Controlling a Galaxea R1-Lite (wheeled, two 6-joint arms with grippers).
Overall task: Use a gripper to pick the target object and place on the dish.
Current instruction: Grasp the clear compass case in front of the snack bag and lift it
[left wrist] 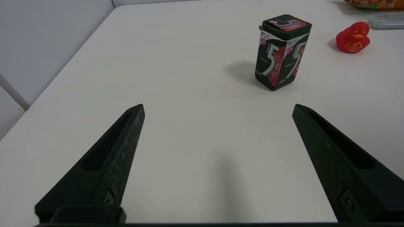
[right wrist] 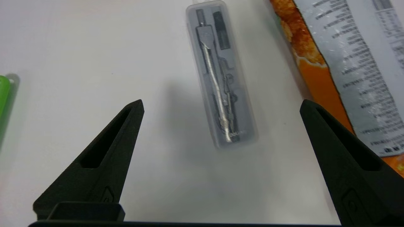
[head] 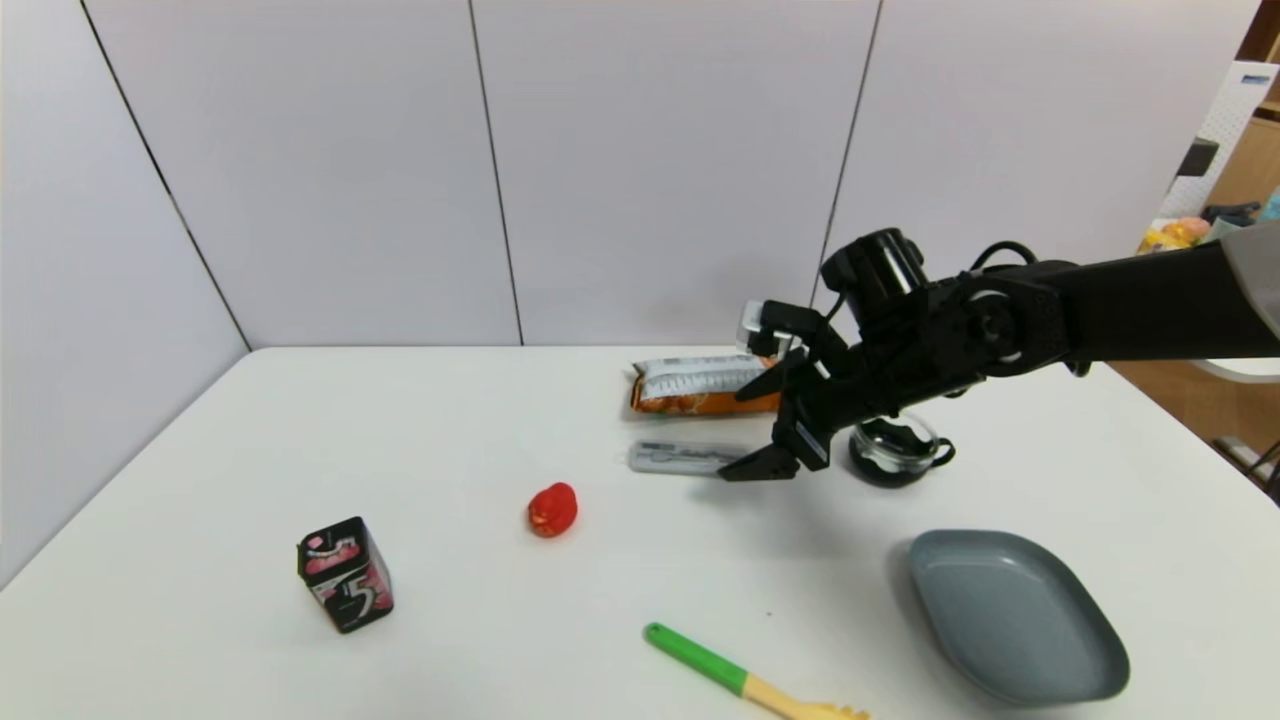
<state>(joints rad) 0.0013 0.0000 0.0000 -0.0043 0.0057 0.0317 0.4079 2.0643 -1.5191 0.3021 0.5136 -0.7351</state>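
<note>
Still early: the slim translucent grey-white plastic case (right wrist: pixel 221 91) with metal tools inside is lying flat on the white table (head: pixel 450 450), not yet picked up

Just beside it the orange snack bag (right wrist: pixel 341 63) is lying; the right gripper (head: pixel 775 425) is hovering above the case with its black pointed fingers spread wide and holding nothing, so grasp, carry and release are all remaining, while the shallow grey-blue dish (head: pixel 1015 615) is sitting empty well apart and the left gripper (left wrist: pixel 217 108) is idling open near the black gum box (left wrist: pixel 282 52)

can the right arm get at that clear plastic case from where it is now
Probably yes: the right tool hangs open just above the clear case, nothing between them; the snack bag lies close beside it.
</note>
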